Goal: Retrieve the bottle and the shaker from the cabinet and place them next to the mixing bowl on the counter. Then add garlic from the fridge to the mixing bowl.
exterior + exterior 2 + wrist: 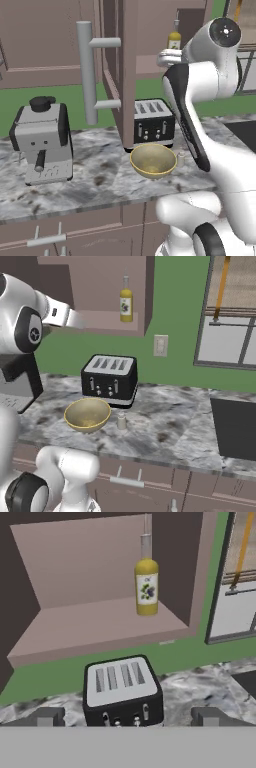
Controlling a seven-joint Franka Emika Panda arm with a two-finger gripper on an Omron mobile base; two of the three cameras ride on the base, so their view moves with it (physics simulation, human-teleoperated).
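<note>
The yellow-olive bottle (146, 582) stands upright on the open cabinet's shelf (100, 624), near its right end, also seen in the right base view (126, 302). My gripper (129, 717) hangs open and empty in front of the shelf, short of the bottle and lower than it, above the toaster. On the counter (165, 436) the tan mixing bowl (87, 414) sits in front of the toaster, and the small pale shaker (121, 421) stands just to its right. The garlic and the fridge are out of view.
A black toaster (110, 378) stands behind the bowl. The cabinet door with its long grey bar handle (87, 72) is swung open towards me. A coffee machine (42, 140) sits at the left, a dark cooktop (235, 428) at the right, under a window (232, 311).
</note>
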